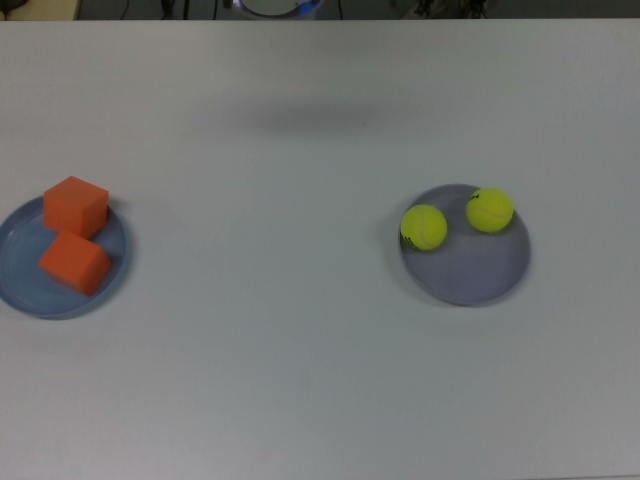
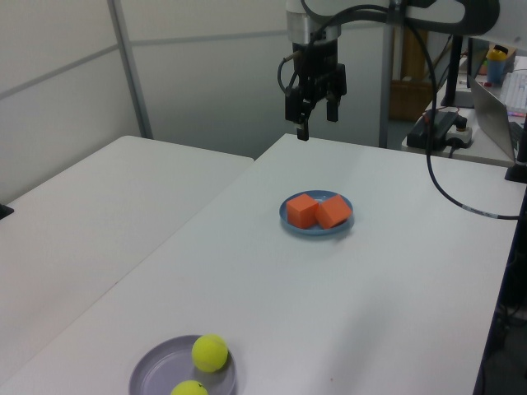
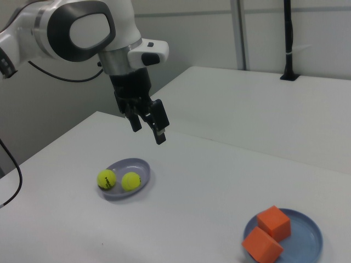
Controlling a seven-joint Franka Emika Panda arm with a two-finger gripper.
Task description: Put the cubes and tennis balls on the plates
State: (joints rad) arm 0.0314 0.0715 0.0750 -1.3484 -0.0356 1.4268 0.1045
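I see the tool (image 2: 314, 115) hanging high over the table (image 1: 300, 350), near the top centre of the left view, its fingers spread apart and gripping nothing. In the right view it sits upper left of centre, above the lavender plate (image 3: 138, 167). Both cubes (image 1: 75, 206) (image 1: 74, 262) rest side by side on the blue plate (image 1: 25, 290) at the left edge of the top view. Both tennis balls (image 1: 424, 227) (image 1: 489, 210) lie on the lavender plate (image 1: 475, 270), right of centre in the top view, along its upper rim, close together but apart. The two plates are well apart
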